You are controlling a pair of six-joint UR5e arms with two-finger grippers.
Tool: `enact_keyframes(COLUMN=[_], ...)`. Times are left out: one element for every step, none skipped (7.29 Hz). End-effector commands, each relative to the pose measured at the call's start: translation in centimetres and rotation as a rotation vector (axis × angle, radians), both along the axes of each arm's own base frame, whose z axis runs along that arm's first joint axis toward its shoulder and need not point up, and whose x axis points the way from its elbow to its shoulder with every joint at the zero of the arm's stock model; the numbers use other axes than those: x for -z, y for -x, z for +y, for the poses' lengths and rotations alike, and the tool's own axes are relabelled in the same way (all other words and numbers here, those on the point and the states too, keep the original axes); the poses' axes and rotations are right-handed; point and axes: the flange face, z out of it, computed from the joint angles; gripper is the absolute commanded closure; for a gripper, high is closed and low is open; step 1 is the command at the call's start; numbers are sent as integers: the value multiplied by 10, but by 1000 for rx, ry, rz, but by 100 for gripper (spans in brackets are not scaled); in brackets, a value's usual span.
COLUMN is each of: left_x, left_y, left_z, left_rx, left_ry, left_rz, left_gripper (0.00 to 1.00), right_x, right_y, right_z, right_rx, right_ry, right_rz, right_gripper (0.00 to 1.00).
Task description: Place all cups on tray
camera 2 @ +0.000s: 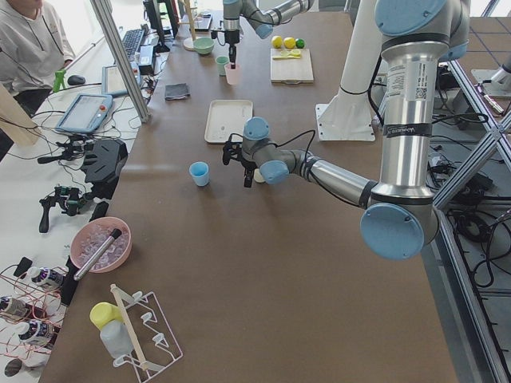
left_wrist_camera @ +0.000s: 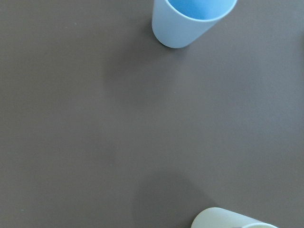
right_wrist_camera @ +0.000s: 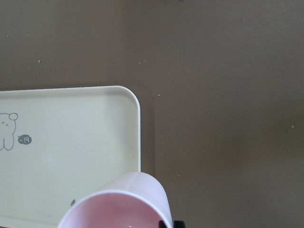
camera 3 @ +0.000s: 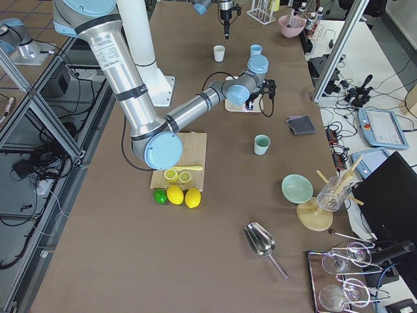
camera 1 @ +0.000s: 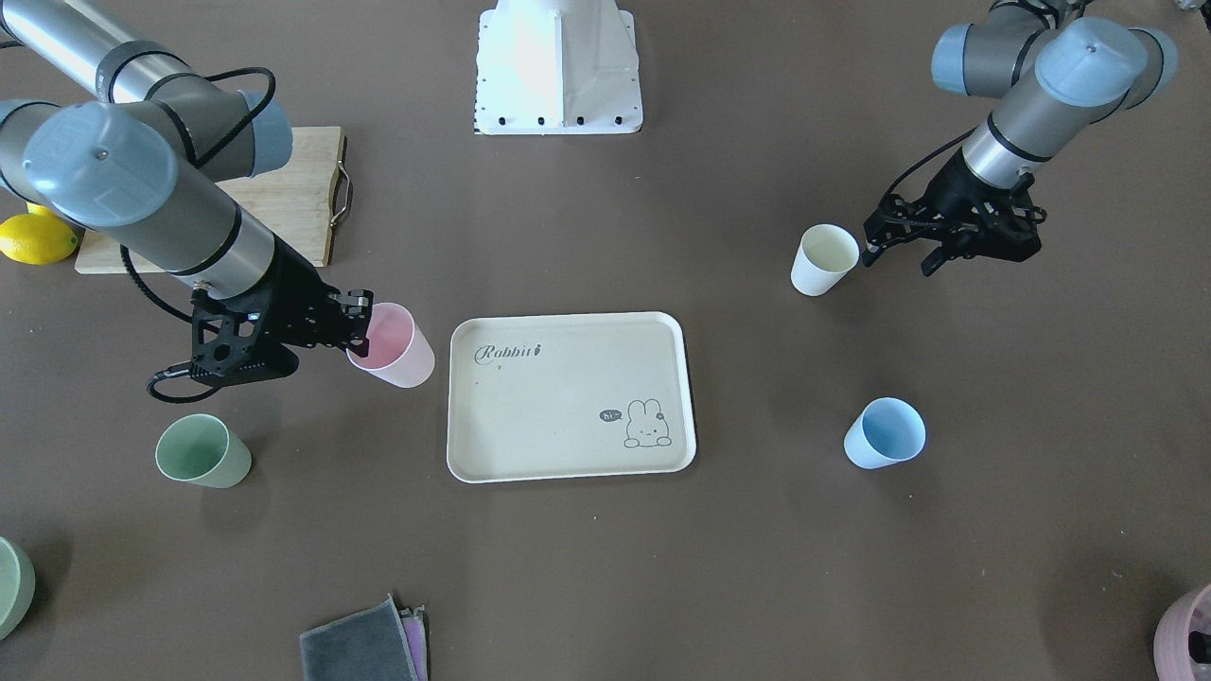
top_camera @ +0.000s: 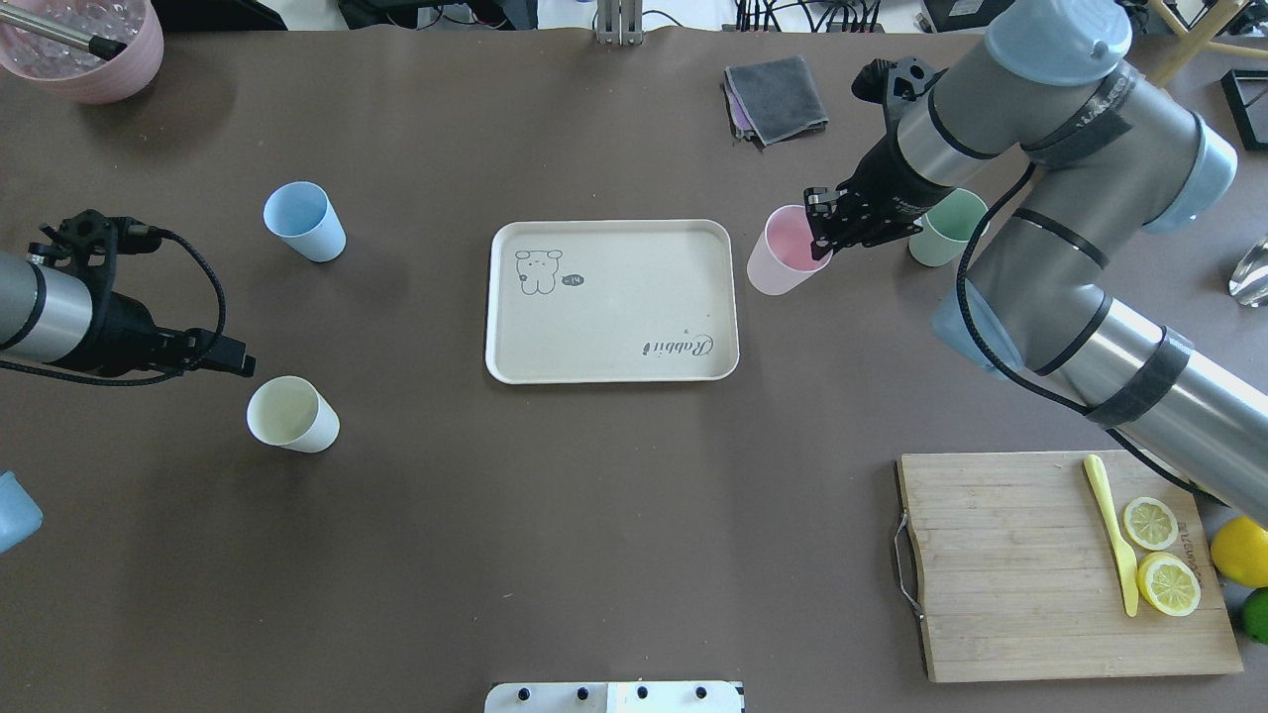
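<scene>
The cream-beige tray lies empty at the table's middle. My right gripper is shut on the rim of the pink cup and holds it tilted just beside the tray's short edge; the right wrist view shows the cup at the tray's corner. The sage green cup stands behind that arm. My left gripper is open and empty, next to the cream-white cup. The light blue cup stands apart.
A wooden cutting board with lemon slices and a yellow knife lies by the right arm, with whole lemons beside it. A folded grey cloth, a mauve-pink container and a green bowl sit along the far edge.
</scene>
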Motion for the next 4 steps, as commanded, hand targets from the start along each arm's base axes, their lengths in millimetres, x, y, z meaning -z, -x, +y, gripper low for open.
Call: enact_keyframes(left_x=[3,2,5,5], left_y=[-21,-28,-33,-40], left_z=[12,16,18,23], left_rx=[-34,-42,-50,-29], left_ry=[-11,-13,-16,15], left_rz=[-2,-6,-3,-5], left_gripper=[15,23,37,57], right_x=[22,25,21,19], right_y=[51,69,81,94], right_z=[-4,-1,3,2], right_rx=[-10,-5,-11,-8], right_ry=[4,1,-5,-5], right_rz=[20,31,52,67], right_gripper=[100,100,100,100])
